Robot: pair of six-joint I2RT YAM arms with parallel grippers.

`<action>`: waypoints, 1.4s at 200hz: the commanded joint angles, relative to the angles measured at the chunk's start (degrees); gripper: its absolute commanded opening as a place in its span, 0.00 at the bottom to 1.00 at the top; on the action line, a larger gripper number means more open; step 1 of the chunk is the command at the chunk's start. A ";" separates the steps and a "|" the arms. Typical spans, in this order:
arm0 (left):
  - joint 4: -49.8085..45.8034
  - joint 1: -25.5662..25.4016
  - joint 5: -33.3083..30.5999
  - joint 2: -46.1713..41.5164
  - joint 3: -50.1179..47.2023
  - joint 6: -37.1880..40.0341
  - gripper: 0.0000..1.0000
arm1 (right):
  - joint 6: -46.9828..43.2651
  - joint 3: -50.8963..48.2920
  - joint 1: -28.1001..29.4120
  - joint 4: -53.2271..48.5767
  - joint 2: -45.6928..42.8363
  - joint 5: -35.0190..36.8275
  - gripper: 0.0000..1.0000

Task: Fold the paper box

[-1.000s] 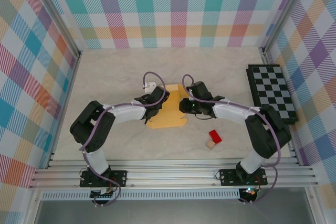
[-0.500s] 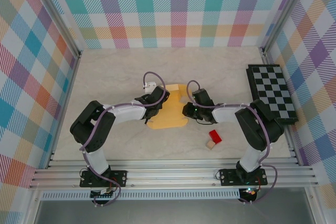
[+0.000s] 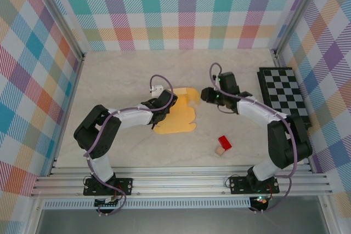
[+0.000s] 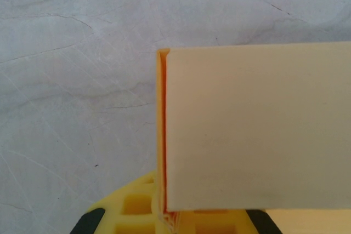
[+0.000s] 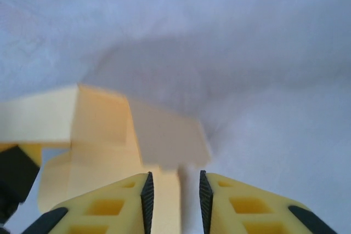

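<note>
The paper box (image 3: 178,119), a pale orange-yellow die-cut sheet with notched flaps along its right edge, lies near the middle of the tabletop (image 3: 126,75), between the two arms. In the top view its near part lies flat, while its far left part is covered by the left arm. The left hand (image 3: 158,106) sits on the sheet's left side. In the left wrist view a pale panel of the box (image 4: 258,130) stands folded over, with a darker orange crease running down its left edge. That crease enters the left hand (image 4: 164,220), which is clenched on the cardboard. The right hand (image 3: 204,95) hovers just beside the far right flap, apart from it in the top view. In the blurred right wrist view its yellow fingers (image 5: 123,201) stand narrowly parted, released. A strip of the box (image 5: 104,130) and grey tabletop show in the gap between them. Near and to the right of the box, well apart from it, lies a small red block (image 3: 225,141) touching a tan cube (image 3: 220,150). A black-and-white checkered board (image 3: 284,97) lies along the right wall.
</note>
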 commanded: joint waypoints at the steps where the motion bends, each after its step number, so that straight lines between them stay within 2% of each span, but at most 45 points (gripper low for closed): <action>1: -3.69 0.68 1.84 2.22 -0.52 0.41 0.00 | -20.49 4.74 -1.53 -8.65 2.15 5.22 0.34; 23: -3.69 0.68 1.91 2.11 -0.48 0.59 0.00 | -34.92 8.03 -1.75 -9.98 7.05 4.21 0.36; 44: -3.69 0.68 1.98 2.26 -0.26 0.52 0.00 | -40.90 12.99 -1.71 -14.72 13.39 0.96 0.38; 90: -4.03 0.68 2.45 2.65 0.65 0.60 0.00 | -40.45 18.37 -1.24 -18.74 19.68 -7.59 0.41; 126: -4.21 0.68 2.32 2.82 0.80 0.59 0.00 | -41.31 20.93 0.14 -22.87 21.82 -10.71 0.41; 179: -4.30 0.68 2.59 3.39 1.14 0.34 0.00 | -35.47 22.57 0.57 -24.70 22.79 -15.66 0.41; 212: -4.39 0.68 2.84 3.52 1.34 0.24 0.00 | -31.79 25.04 0.65 -25.13 23.83 -16.03 0.42; 248: -3.85 0.68 3.76 3.34 1.29 1.29 0.00 | -41.25 22.70 1.03 -25.13 22.38 -14.61 0.46; 280: -1.41 0.73 7.58 3.21 0.97 3.64 0.00 | -49.77 19.85 1.28 -20.90 19.60 -22.48 0.51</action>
